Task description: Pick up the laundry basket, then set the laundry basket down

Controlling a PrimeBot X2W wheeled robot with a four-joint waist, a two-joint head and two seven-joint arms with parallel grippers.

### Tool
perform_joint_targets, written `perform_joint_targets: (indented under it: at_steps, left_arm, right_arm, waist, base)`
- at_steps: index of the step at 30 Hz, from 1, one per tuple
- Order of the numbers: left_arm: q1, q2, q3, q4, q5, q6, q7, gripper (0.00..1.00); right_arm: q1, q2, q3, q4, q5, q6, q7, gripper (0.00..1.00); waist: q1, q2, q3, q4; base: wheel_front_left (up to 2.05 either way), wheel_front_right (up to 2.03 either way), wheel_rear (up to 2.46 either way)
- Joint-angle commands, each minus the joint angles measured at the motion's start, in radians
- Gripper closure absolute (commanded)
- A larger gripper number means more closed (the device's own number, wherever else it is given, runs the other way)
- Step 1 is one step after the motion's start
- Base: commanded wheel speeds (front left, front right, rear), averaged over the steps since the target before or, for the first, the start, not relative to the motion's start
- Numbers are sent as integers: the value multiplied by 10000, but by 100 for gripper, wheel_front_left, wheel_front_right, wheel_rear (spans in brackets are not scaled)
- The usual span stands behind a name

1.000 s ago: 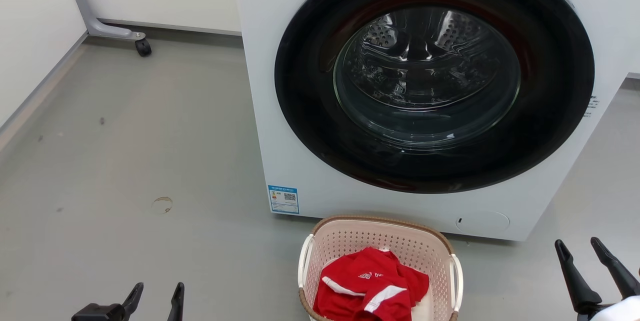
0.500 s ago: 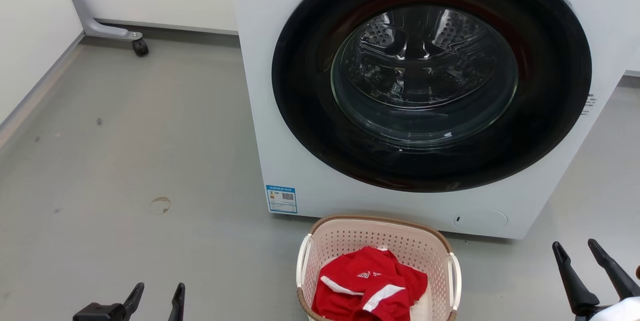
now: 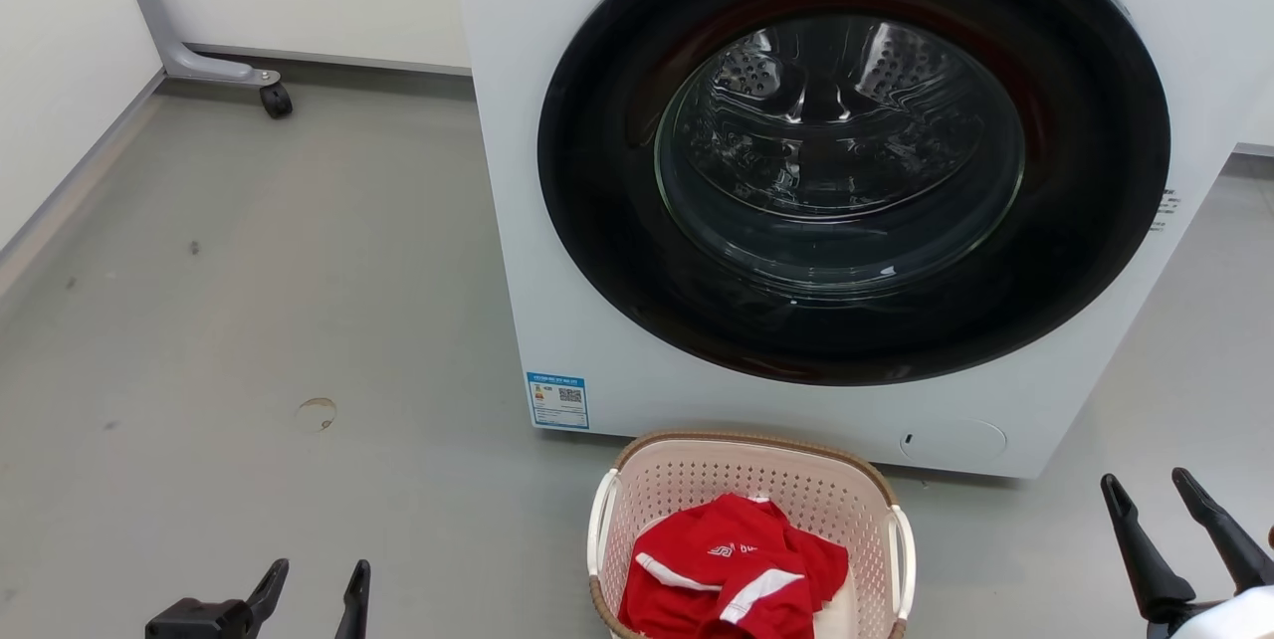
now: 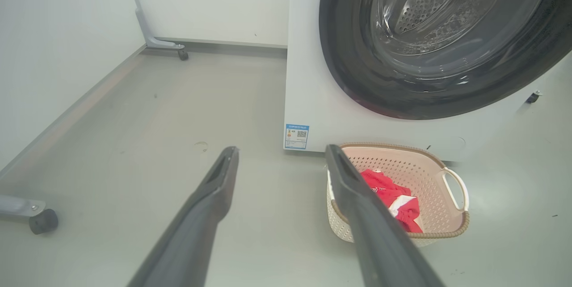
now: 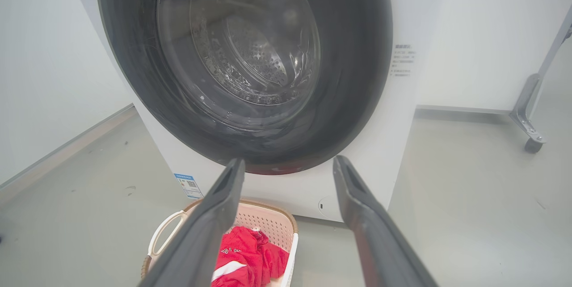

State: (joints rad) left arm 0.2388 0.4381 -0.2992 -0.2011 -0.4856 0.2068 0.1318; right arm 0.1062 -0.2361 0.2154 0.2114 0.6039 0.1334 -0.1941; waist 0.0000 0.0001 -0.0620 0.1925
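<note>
The laundry basket (image 3: 687,492), a pale pink rounded-rectangular tub of perforated plastic with a brown woven-look rim and a white loop handle (image 3: 598,522) on each short side, stands on the grey floor (image 3: 299,320) just in front of the big white front-loading washer (image 3: 597,320), below its dark round door and a little to the right of the blue label (image 3: 557,400) at the washer's lower corner. Inside it lies a crumpled red garment with white stripes (image 3: 732,569); the white print on the garment is too small to read, and something white beneath it at the side away from the label shows only as a sliver. The basket's edge farthest from the washer is cut off by the bottom of the head view, and the garment hides its floor. In each wrist view one dark finger crosses the basket and covers part of its rim. The left gripper (image 3: 319,571) hangs off to the label side of the washer, the right gripper (image 3: 1147,480) off to the opposite side, both well apart from the basket, each with its two fingers spread wide and nothing between them. The washer's top is out of frame.
</note>
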Motion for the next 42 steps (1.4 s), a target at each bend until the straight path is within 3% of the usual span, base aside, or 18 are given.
perform_joint_targets:
  at_steps: [1, 24, 25, 32, 36, 42]
  left_arm:
    - [-563, 191, 400, -317, 65, 104, -17, 0]
    - [-591, 252, 414, -177, -98, 66, -214, 0]
    - [-1, 53, -7, 35, -89, 73, -100, 100]
    - [-14, -300, -102, 513, -322, 38, -98, 100]
    - [-109, -401, 30, 631, -699, -77, -121, 100]
    - [-281, -554, 216, 842, -1259, -248, -145, 100]
  right_arm:
    - [-441, -407, 72, -293, -67, -27, -106, 0]
    - [-367, -336, -48, -530, -184, -27, 21, 0]
    - [3, 10, -98, -271, -105, 2, 7, 100]
    - [153, 436, -40, 11, 108, 3, 55, 100]
    - [93, 475, -128, 2, 442, 2, 157, 100]
    - [-41, 537, -268, 48, 938, 1, 291, 100]
  waist:
    - [0, -1, -1, -5]
    - [0, -1, 27, 17]
    - [0, -1, 28, 14]
    - [1, -1, 44, -3]
    - [22, -1, 42, -85]
    - [1, -1, 90, -183]
  base:
    - [0, 0, 0]
    - [0, 0, 0]
    - [0, 0, 0]
    - [0, 0, 0]
    - [0, 0, 0]
    - [0, 0, 0]
